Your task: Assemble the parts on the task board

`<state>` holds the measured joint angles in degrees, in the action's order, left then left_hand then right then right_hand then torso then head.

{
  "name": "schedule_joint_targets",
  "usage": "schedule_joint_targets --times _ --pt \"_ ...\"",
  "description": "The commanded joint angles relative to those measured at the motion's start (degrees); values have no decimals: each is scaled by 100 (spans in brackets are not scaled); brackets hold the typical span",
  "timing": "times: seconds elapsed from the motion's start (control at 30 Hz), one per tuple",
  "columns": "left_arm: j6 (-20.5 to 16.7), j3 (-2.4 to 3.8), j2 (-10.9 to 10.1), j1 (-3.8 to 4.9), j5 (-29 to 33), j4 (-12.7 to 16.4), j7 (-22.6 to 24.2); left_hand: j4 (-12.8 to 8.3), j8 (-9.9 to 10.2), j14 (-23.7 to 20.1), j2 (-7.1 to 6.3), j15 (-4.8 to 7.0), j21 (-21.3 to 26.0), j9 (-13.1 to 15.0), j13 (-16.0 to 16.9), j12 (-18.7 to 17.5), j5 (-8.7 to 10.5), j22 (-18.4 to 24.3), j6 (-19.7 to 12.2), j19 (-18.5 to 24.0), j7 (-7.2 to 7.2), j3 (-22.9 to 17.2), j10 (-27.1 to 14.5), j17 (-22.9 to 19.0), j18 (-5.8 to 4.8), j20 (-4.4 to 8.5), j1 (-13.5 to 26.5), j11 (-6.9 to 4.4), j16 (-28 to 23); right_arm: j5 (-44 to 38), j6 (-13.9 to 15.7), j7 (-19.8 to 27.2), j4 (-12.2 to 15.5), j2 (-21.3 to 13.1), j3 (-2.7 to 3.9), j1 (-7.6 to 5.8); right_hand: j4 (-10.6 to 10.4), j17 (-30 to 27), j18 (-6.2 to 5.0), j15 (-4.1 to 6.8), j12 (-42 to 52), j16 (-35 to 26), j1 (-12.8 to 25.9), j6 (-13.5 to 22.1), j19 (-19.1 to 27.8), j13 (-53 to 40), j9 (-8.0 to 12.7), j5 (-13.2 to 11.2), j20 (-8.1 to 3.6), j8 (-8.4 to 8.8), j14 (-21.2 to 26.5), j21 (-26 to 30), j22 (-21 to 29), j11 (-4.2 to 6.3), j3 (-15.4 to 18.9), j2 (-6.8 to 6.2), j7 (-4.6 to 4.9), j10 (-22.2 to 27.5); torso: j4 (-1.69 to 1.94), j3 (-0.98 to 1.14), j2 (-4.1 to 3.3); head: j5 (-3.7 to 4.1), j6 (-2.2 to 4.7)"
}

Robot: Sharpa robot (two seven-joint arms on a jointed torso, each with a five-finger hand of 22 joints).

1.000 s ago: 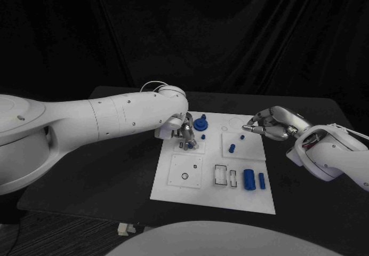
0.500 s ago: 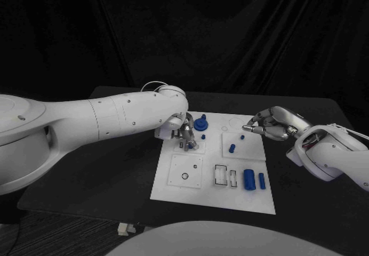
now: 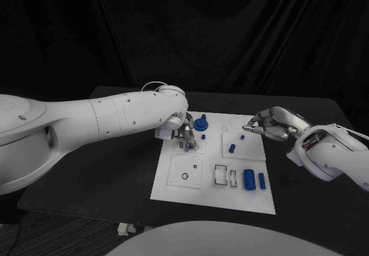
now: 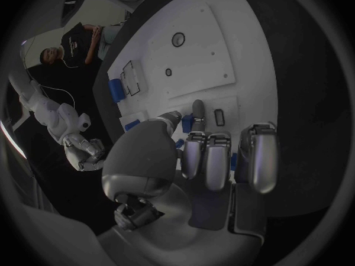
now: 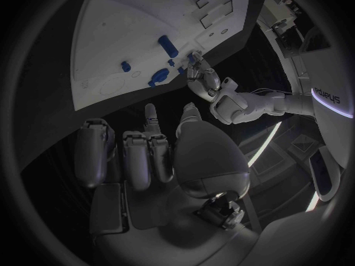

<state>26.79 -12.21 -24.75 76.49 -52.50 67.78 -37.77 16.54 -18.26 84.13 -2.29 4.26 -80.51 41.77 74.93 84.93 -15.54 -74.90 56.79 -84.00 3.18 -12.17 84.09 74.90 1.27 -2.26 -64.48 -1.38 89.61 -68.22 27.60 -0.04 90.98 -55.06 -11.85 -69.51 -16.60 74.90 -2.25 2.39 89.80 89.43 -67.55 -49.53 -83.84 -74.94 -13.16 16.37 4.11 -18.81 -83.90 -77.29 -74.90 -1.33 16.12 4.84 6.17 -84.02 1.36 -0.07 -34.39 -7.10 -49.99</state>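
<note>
Apparently left hand (image 3: 175,128) pinching part (image 4: 188,123)

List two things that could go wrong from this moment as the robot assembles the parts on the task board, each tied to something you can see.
1. The left hand works close beside the upright blue part at the task board's far edge; a sideways move could knock that part over.
2. The right hand hovers with its fingers curled over the board's far right corner, above the small blue pegs; lowering it without opening might push them out of place.
</note>
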Motion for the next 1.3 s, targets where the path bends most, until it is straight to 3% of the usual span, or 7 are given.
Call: schedule_joint_targets --times 0.03,0.43,0.67,1.07,1.3 --pt "20 4 11 -11 80 -2 75 -4 17 552 5 -48 13 11 949 -12 68 -1226 -80 -138 8 48 117 1447 87 -31 -5 50 -26 -31 -29 -91 8 -7 3 14 0 1324 -101 -38 20 -27 -12 24 41 -1506 6 28 17 39 -565 26 -1074 -45 30 35 10 -598 -1 1 -1 0 -1" --pt "-80 4 -46 -16 80 6 -6 14 7 571 49 -69 -26 49 994 31 181 -1237 -90 -159 25 170 155 1480 80 -54 142 72 8 -31 -18 -83 15 -18 3 14 -5 1317 -102 -38 20 -30 -2 24 43 -1506 8 23 17 40 -563 32 -1072 -45 39 43 10 -598 0 0 -2 -3 -1" --pt "-193 4 -103 -17 80 28 3 -8 -12 587 69 -54 -92 74 1052 88 71 -1256 -60 -195 0 189 209 1510 67 -49 106 51 39 -31 -15 -81 15 -25 3 14 -7 1309 -106 -38 20 -34 5 24 50 -1506 8 20 17 41 -561 46 -1068 -45 46 43 10 -598 -1 -1 -3 -22 -1" --pt "-260 4 -140 -17 80 48 53 0 -12 587 52 -42 -121 82 1103 138 62 -1264 -53 -213 -5 220 257 1510 61 -40 103 41 39 -31 -14 -79 15 -24 3 15 -9 1305 -105 -38 20 -35 10 24 50 -1506 8 19 17 41 -560 46 -1068 -45 50 44 10 -598 1 -1 -1 -29 -1" --pt "-306 4 -150 -17 80 48 109 10 11 587 62 -44 -123 100 1105 141 349 -1263 -85 -219 6 342 263 1510 61 -36 192 49 39 -31 -16 -75 7 -18 3 15 -9 1305 -105 -38 20 -35 10 24 50 -1506 8 19 17 41 -560 46 -1068 -45 50 44 10 -598 -1 -1 -1 -35 -1"
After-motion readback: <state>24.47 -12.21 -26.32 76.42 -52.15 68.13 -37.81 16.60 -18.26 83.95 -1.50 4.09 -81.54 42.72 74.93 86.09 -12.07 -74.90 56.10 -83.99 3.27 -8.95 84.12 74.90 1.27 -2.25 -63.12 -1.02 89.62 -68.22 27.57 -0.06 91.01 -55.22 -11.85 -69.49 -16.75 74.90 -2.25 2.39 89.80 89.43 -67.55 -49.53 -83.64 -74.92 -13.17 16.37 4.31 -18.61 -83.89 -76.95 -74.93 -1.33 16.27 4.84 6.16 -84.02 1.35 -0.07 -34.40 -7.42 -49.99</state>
